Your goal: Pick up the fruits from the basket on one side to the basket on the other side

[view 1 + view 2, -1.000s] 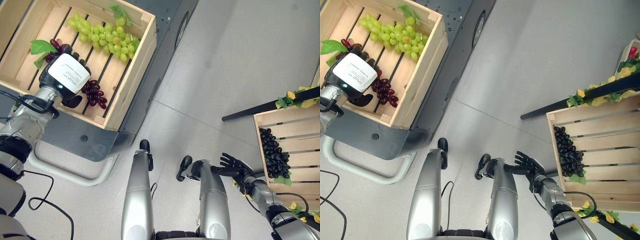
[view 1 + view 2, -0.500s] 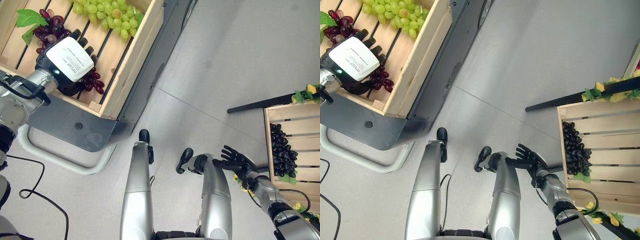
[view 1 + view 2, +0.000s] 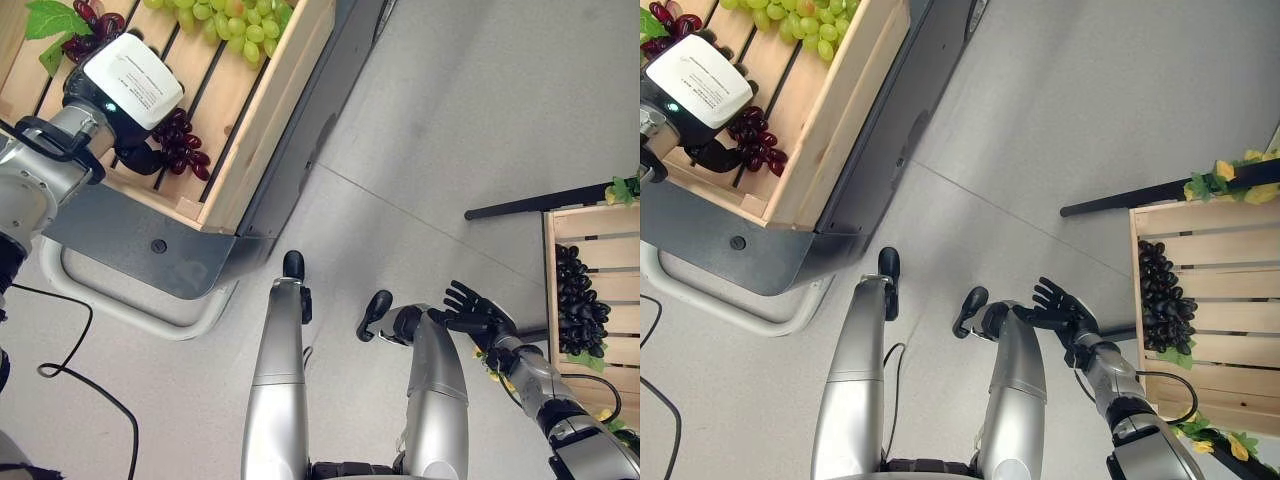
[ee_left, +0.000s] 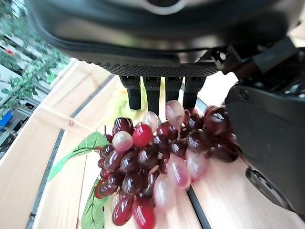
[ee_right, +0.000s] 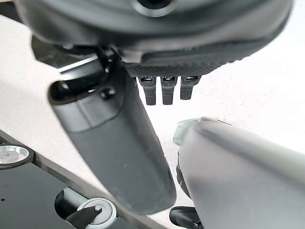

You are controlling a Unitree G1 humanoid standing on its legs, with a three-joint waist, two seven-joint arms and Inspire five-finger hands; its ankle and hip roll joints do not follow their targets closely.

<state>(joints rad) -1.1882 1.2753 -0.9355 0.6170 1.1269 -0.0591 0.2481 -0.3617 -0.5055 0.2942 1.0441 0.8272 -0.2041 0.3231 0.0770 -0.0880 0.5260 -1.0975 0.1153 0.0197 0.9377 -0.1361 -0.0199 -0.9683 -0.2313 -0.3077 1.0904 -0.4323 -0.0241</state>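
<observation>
A bunch of red grapes (image 3: pixel 182 148) with a green leaf (image 3: pixel 48 18) lies on the slats of the wooden crate (image 3: pixel 268 112) at my left. My left hand (image 3: pixel 122 88) rests over the bunch's middle. In the left wrist view its straight fingers (image 4: pixel 156 91) touch the top of the red grapes (image 4: pixel 157 162), and the thumb (image 4: pixel 267 143) stands beside them. Green grapes (image 3: pixel 236 14) lie further back in the same crate. Black grapes (image 3: pixel 580 312) lie in the wooden crate (image 3: pixel 1212 226) at my right. My right hand (image 3: pixel 476 312) hangs open over the floor, fingers spread, left of that crate.
The left crate sits on a dark grey cart (image 3: pixel 180 255) with a white tube frame (image 3: pixel 120 312). A black bar (image 3: pixel 520 205) with yellow flowers and leaves (image 3: pixel 1240 168) runs behind the right crate. Grey floor lies between the two crates.
The whole picture has shifted, so the camera moved. My left hand stays over the red grapes. The right hand stays open in about the same place.
</observation>
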